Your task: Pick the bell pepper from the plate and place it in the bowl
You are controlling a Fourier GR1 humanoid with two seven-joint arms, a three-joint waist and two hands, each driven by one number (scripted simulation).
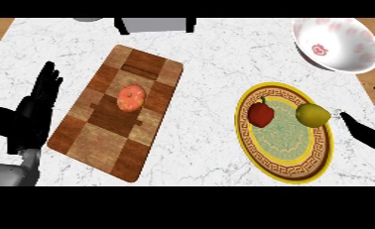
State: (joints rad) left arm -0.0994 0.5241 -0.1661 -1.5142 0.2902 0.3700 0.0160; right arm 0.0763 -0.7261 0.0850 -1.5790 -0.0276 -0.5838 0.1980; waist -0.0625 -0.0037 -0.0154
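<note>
— What's nearest you?

— My left hand (pixel 38 105), at the desk's (pixel 212 69) left edge, fingers straight and up, holding nothing. My right hand (pixel 360 130) only pokes in at the right edge; I cannot tell how its fingers stand.

— And the bell pepper?

— The red bell pepper (pixel 261 113) lies on the yellow-rimmed plate (pixel 282 171), beside a yellow-green pear (pixel 313 115). Left of that, a peach (pixel 131 98) sits on the wooden cutting board (pixel 95 143).

— Farther back?

— The white bowl (pixel 338 39) with red markings, at the far right. No readable writing on it.
</note>
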